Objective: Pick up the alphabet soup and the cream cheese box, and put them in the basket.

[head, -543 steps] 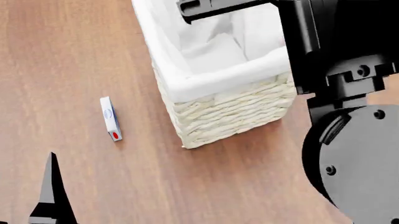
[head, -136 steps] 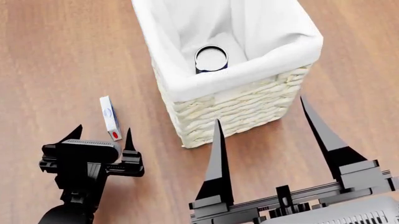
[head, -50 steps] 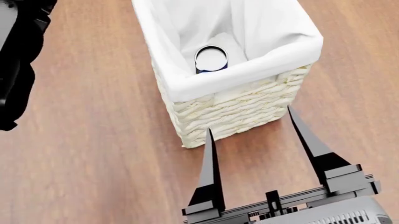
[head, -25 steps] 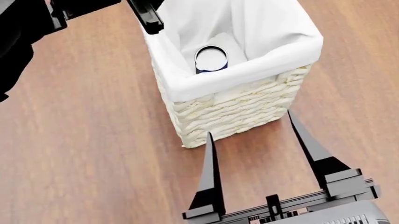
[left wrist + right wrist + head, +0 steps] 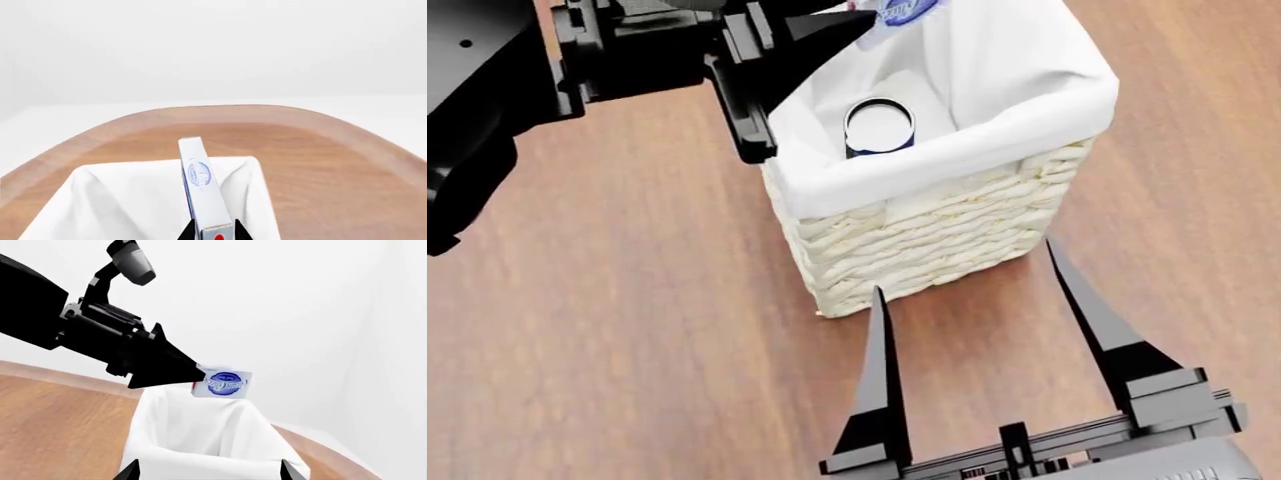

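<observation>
Gripping the cream cheese box [image 5: 227, 382] at its red end, left end effector [image 5: 195, 376] hovers seemingly above the basket [image 5: 961, 225].

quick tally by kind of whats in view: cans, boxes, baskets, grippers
cans: 1, the alphabet soup inside the basket
boxes: 1, the cream cheese box in the left gripper
baskets: 1
grippers: 2, counting the right gripper
total: 5
</observation>
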Available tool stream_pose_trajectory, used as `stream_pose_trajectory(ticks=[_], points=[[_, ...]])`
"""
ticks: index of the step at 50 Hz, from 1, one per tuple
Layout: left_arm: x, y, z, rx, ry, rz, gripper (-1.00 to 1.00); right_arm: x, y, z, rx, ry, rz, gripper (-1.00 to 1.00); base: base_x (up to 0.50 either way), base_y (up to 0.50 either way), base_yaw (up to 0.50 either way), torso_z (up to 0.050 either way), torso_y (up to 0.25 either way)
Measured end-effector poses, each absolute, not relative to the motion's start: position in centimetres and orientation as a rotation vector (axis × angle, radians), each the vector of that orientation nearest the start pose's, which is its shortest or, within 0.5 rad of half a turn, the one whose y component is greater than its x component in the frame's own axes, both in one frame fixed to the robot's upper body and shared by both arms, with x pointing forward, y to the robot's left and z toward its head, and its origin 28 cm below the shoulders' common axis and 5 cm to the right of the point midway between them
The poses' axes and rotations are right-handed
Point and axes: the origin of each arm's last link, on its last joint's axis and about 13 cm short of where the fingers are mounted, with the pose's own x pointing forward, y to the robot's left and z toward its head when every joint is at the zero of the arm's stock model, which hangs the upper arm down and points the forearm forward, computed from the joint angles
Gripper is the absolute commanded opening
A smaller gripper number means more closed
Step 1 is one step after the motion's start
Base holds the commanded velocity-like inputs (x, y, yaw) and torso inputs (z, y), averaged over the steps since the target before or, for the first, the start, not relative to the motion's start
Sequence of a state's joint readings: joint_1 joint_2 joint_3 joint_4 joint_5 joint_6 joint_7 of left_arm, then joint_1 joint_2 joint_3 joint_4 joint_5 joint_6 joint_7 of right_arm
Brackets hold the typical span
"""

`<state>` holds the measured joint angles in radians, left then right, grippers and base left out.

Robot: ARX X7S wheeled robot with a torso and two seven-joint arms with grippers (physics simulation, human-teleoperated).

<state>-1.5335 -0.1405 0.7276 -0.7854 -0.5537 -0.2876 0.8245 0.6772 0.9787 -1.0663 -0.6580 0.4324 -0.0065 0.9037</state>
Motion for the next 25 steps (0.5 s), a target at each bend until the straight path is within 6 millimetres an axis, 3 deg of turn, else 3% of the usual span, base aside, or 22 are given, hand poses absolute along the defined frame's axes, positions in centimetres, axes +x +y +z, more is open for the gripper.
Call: stream_pose_trajectory(ticks=[25], points=[[41.90, 17.64, 32.19, 0.390, -0.145, -1.127, -1.00, 19.36, -10.97, 16.66, -0.273, -0.550, 0.179, 1.00, 0.00, 0.00, 0.00, 0.000, 0.001]])
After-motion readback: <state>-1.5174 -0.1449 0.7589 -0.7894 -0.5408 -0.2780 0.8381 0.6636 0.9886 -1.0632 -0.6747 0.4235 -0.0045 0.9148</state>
